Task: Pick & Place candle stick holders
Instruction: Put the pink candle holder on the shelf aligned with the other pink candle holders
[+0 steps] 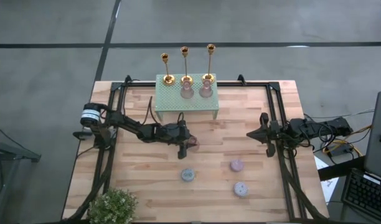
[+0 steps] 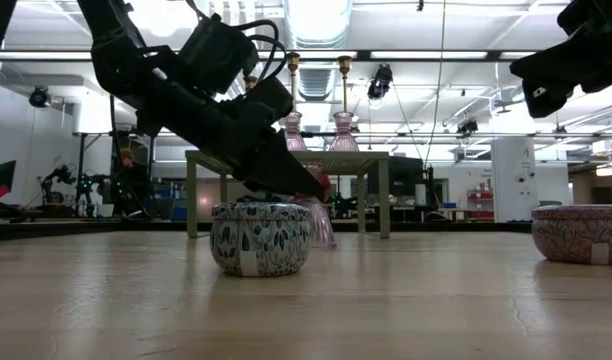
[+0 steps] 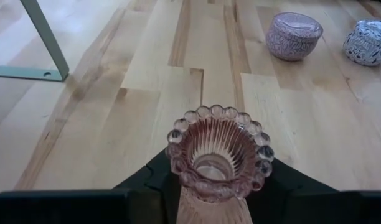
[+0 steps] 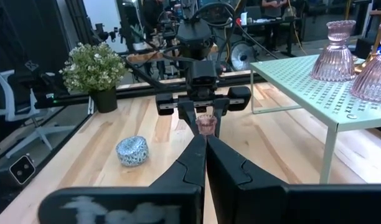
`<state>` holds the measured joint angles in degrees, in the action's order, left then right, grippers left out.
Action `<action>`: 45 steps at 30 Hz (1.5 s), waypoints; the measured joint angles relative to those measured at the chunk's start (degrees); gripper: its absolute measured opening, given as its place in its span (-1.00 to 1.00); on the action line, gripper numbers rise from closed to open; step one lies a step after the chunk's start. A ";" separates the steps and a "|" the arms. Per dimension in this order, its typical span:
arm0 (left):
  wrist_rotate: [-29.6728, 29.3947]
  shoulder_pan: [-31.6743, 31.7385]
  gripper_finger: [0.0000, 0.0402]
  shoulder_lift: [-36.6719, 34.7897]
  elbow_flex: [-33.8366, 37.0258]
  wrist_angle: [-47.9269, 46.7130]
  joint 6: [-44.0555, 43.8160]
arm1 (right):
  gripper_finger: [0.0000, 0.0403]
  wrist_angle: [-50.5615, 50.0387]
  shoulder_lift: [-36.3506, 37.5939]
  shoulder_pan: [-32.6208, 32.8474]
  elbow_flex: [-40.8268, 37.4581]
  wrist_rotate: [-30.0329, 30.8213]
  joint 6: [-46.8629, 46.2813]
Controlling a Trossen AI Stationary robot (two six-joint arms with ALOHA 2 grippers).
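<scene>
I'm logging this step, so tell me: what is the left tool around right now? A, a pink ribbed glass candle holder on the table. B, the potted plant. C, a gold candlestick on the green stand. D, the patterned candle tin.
A: the left wrist view shows the left tool flanking the pink ribbed glass candle holder, which stands on the table.

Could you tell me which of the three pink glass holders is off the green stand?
The pink glass holder between the left tool's fingers, down on the wooden table; the other two remain on the green stand.
</scene>
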<state>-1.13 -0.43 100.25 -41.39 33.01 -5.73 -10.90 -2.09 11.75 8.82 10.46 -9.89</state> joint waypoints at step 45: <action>-22.82 21.62 -0.28 -34.30 -0.15 -24.22 -1.33 | -0.96 -0.83 0.00 0.00 -0.04 0.01 -0.01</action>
<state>-23.94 21.19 65.94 -41.54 8.80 -7.06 -11.73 -2.09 11.75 8.78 10.46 -9.90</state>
